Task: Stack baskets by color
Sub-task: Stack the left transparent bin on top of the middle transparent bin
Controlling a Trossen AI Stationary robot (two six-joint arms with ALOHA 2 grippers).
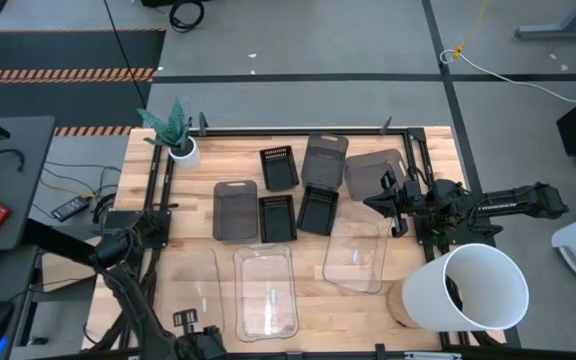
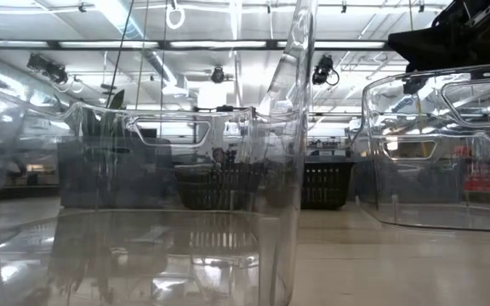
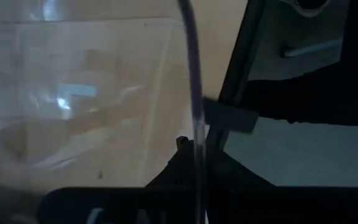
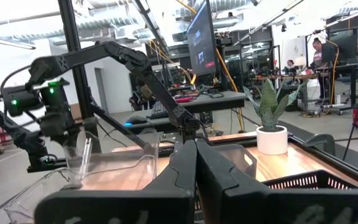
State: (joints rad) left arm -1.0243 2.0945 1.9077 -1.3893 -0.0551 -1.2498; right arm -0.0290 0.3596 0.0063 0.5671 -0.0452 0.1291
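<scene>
While the right arm waits over by the table's right edge, the left gripper (image 3: 194, 163) is down at the near-left corner, fingers pinched onto the thin wall of a clear bin (image 1: 190, 290). In the left wrist view that wall runs straight up between the dark fingers, so it's grasping the rim, not just hovering.

A second clear bin (image 1: 265, 290) sits just beside it on the near middle of the wood, and a third clear bin (image 1: 356, 256) sits further right, close to the right gripper (image 4: 196, 149), whose fingers are clenched together on nothing.

Further back: one grey bin (image 1: 235, 210) lies left of centre, another grey bin (image 1: 324, 157) sits toward the far edge, and a third grey bin (image 1: 373, 172) is just beside it to the right. Three small black trays: tray one (image 1: 279, 167), tray two (image 1: 277, 218) and tray three (image 1: 317, 209) (that last one sits a bit skewed).

Also around: a white bucket (image 1: 465, 288) standing upright at the near right, and a potted plant (image 1: 178, 138) at the far-left corner.
</scene>
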